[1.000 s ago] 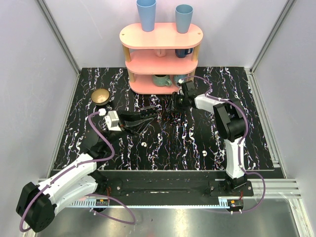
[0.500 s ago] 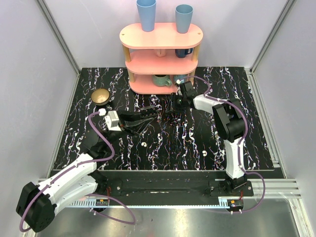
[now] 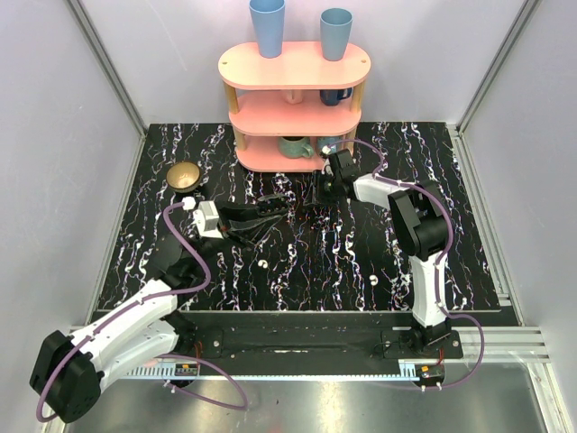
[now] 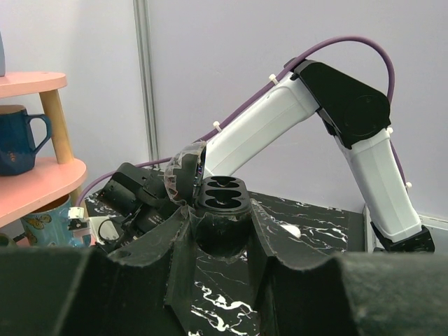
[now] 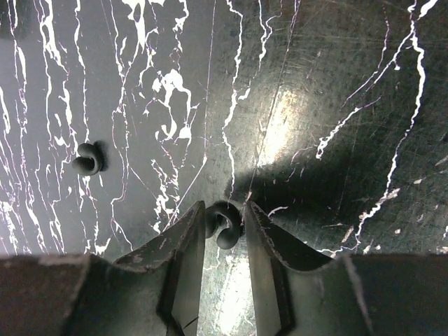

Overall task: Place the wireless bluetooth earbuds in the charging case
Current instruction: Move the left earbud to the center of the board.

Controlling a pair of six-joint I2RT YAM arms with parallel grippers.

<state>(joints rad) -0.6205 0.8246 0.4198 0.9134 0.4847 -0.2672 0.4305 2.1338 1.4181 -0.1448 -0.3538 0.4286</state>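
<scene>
earbud [image 5: 225, 225], dark and partly hidden, is on the table between the open fingers of the right pincer [image 5: 224, 210]; left pincer [image 4: 220, 234] grips the open charging case [image 4: 222, 192].

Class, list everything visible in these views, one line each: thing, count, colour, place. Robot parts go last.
table: one, black marble with white veins, under everything
shelf: one, pink, three tiers, far edge of table
cups: two, light blue, on the shelf top
mugs: at least two, dark blue on middle tier, teal on bottom tier
bowl: one, golden brown, table's far left
white bits: two, table near the arm bases, too small to identify
charging case: one, black, lid open, wells empty, in the left tool
earbuds: two, dark, on the table, one between the right tool's fingers
left tool: one, black, shut on the case
right tool: one, black, open over one earbud
</scene>
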